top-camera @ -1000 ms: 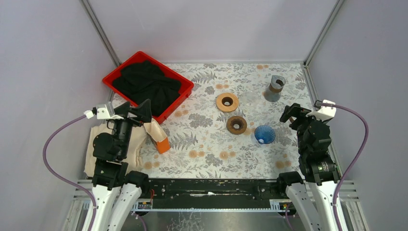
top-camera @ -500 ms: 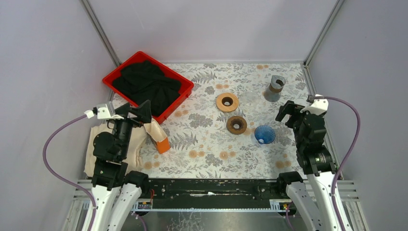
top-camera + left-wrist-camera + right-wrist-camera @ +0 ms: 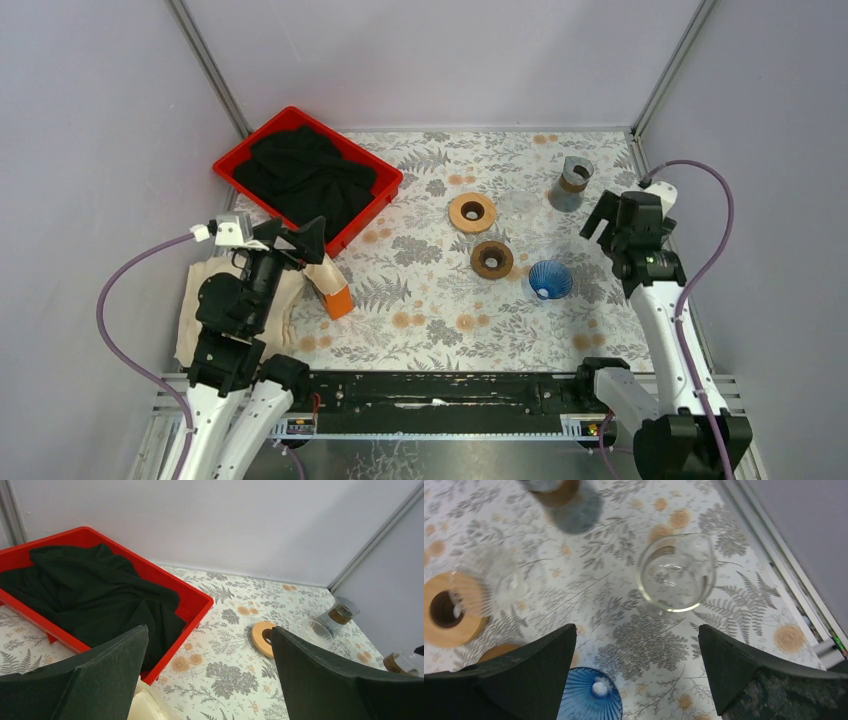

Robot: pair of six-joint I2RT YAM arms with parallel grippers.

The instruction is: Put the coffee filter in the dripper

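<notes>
Near left: coffee filter stock, cream papers standing in an orange packet by the left gripper; left gripper above, jaws spread wide, holding nothing. Mid right: blue ribbed dripper, upright, well apart from the filters; right gripper beyond it to the right, jaws wide, empty. Far: dark wooden ring, light wooden ring, clear glass jug, red tray with black cloth, grey carafe.
</notes>
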